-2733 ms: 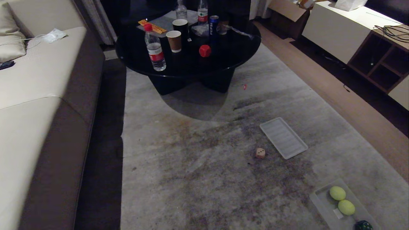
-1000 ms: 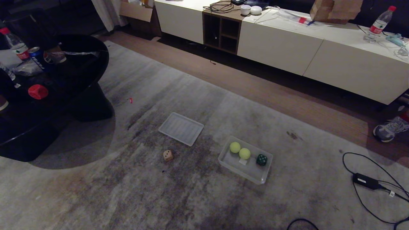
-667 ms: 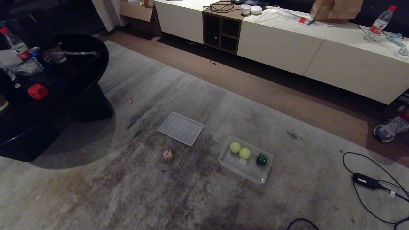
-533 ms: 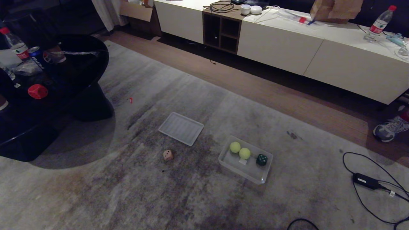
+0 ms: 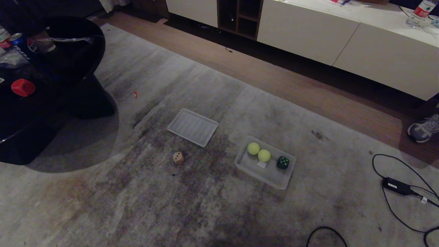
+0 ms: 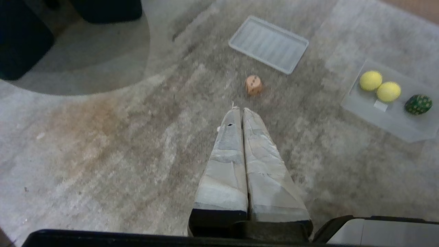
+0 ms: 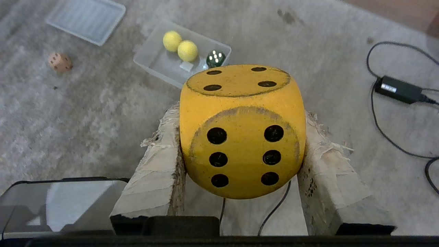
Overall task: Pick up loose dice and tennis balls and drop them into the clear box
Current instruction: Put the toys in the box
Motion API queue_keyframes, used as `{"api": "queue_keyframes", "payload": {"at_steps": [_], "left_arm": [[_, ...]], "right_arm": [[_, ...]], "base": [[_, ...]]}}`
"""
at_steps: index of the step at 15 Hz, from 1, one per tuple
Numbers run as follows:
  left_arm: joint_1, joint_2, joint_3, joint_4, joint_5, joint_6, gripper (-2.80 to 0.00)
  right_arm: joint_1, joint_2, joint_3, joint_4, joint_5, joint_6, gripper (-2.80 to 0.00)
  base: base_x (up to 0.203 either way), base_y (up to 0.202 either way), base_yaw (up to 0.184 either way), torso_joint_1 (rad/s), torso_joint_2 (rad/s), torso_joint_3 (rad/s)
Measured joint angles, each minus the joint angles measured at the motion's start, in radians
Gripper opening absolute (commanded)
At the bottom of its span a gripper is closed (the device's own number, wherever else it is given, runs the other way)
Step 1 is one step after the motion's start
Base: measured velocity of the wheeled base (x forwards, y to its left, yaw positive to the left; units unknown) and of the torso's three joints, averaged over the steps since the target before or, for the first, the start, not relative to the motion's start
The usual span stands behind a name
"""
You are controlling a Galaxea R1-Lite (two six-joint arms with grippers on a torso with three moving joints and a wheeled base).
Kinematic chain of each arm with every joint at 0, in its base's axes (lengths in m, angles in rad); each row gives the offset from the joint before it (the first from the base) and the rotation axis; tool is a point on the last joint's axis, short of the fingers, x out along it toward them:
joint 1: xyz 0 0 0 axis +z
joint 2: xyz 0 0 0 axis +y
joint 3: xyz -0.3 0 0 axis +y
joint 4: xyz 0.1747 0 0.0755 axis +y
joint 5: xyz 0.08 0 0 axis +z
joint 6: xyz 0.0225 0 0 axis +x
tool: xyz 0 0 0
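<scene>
Our right end effector (image 7: 240,151) clamps the chunky yellow die (image 7: 241,132), six pips facing us, four-pip face toward the translucent clear plastic box (image 7: 161,63) beyond; left end effector (image 6: 239,115) pressed together.

balls (image 5: 259,152), die (image 5: 283,162) in box (image 5: 247,168) | lid (image 5: 192,127) left | loose die (image 5: 178,157) before lid

txt: none legible | yellow die (image 7: 242,132): pip faces 6 & 4

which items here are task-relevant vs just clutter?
Job: yellow die in right tool; tan die on rug; red die on black table; tennis balls, green die in clear box.
Clutter: ribbed lid, power adapter, shoe, bottle.
</scene>
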Motion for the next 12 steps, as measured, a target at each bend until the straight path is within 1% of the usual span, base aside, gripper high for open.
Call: {"api": "queue_keyframes", "payload": {"at_steps": [12], "left_arm": [[0.000,0.000,0.000,0.000,0.000,0.002,-2.80]], "right_arm": [[0.000,0.000,0.000,0.000,0.000,0.001,-2.80]], "base": [[0.000,0.000,0.000,0.003,0.00,-0.198]]}}
